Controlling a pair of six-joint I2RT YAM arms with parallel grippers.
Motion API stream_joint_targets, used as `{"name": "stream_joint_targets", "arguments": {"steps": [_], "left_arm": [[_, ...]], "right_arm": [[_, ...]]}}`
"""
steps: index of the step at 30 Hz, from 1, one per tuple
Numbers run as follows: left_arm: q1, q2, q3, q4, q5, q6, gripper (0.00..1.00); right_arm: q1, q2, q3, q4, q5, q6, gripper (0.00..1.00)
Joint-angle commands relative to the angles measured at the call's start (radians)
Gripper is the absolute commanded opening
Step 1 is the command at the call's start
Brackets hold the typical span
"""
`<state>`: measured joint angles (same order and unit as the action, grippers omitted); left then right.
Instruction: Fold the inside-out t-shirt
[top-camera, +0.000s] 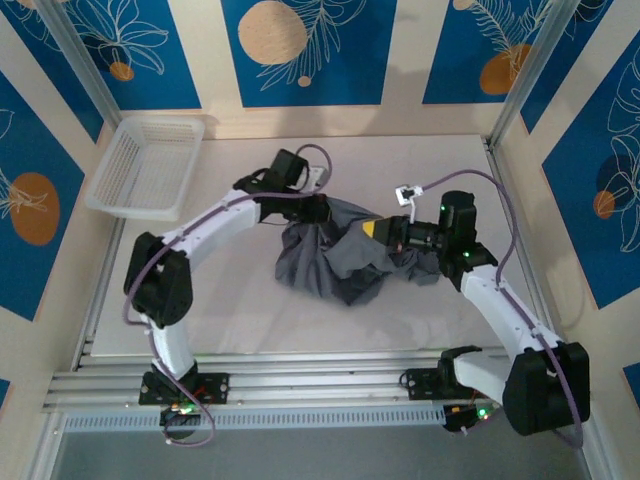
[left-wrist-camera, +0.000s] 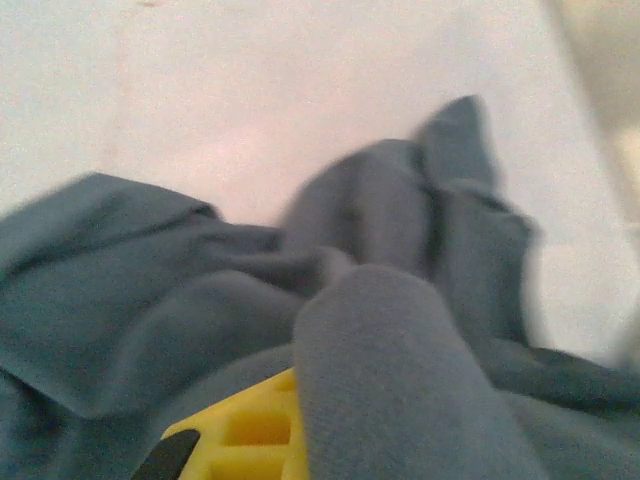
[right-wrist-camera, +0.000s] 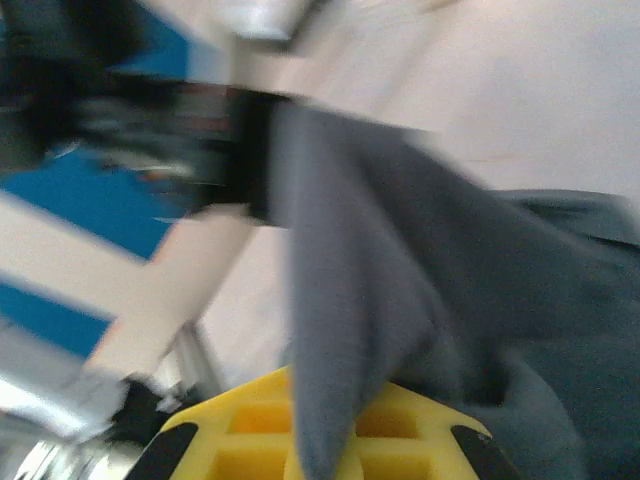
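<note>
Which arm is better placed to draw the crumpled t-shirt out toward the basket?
Left, probably: the left gripper pinches the t-shirt on the side nearer the basket; the right gripper grips its other side.

White lattice basket (top-camera: 148, 165) — far-left table (top-camera: 262, 322) corner, blue patterned walls (top-camera: 340, 82)
</note>
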<state>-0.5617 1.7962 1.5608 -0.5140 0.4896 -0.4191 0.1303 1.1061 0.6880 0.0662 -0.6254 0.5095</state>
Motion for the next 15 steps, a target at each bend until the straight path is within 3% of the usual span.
{"name": "stream_joint_targets", "arguments": {"steps": [1, 3, 8, 12, 15], "left_arm": [[0.023, -0.084, 0.047, -0.046, 0.419, -0.121, 0.0], [0.015, -0.096, 0.055, -0.082, 0.488, -0.132, 0.0], [0.017, -0.141, -0.043, -0.097, 0.451, -0.136, 0.0], [0.017, -0.138, -0.077, -0.018, 0.425, -0.206, 0.0], [0.017, -0.116, -0.054, -0.006, 0.407, -0.217, 0.0]], "right_arm": [[-0.024, 0.077, -0.018, -0.161, 0.313, -0.094, 0.0], [-0.019, 0.129, 0.022, -0.186, 0.343, -0.139, 0.06], [0.013, 0.092, 0.128, -0.233, 0.294, -0.143, 0.4], [0.05, -0.087, 0.082, -0.195, 0.328, -0.112, 0.45], [0.156, -0.228, -0.001, -0.097, 0.382, -0.168, 0.46]]}}
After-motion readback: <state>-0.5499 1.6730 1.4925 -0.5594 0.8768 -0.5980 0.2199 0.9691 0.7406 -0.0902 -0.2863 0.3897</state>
